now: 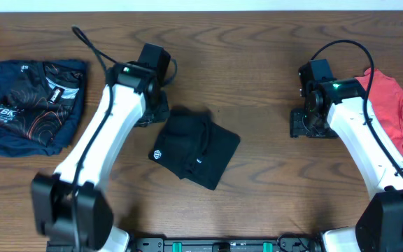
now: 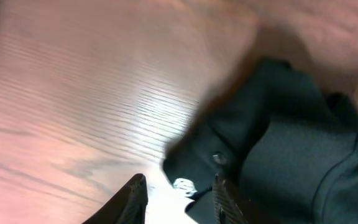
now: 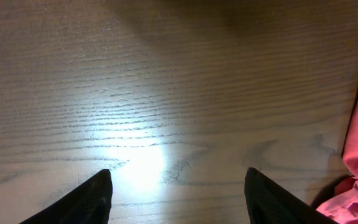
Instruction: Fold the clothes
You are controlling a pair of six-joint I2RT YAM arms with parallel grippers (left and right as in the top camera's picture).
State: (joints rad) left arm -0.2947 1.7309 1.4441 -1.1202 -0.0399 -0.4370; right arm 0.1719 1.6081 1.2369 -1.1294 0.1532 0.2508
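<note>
While the black shirt lies as a compact folded bundle at mid-table, note the left gripper raised above its upper-left edge. Its jaws are partly apart with nothing pinched between them. A small white tag at the cloth's edge shows in the gap, and both fingers look to be in the air above the fabric, though the wrist view is blurred.

The right gripper hangs wide open over bare table, well apart from the black shirt and just beside the coral-red shirt heaped at the right edge. It holds nothing.

Risks, as judgement:
- If you lower the left arm carelessly, a finger could snag the top layer or the tag and drag the fold open. Cause: soft cloth, fingers above the hem.
- If you go down and close there, you may catch only one layer; pulling would then peel the bundle apart instead of moving it whole.
- The bundle sits skewed to the table edge with a loose, bulging upper corner; any sideways nudge could worsen that.
- When you send the right arm to the coral-red shirt, watch for a grab at a crumpled ridge, which would lift a wad rather than a seam.
- The folded navy shirt at far left sits near the left arm's sweep; a wide swing could brush it.
</note>
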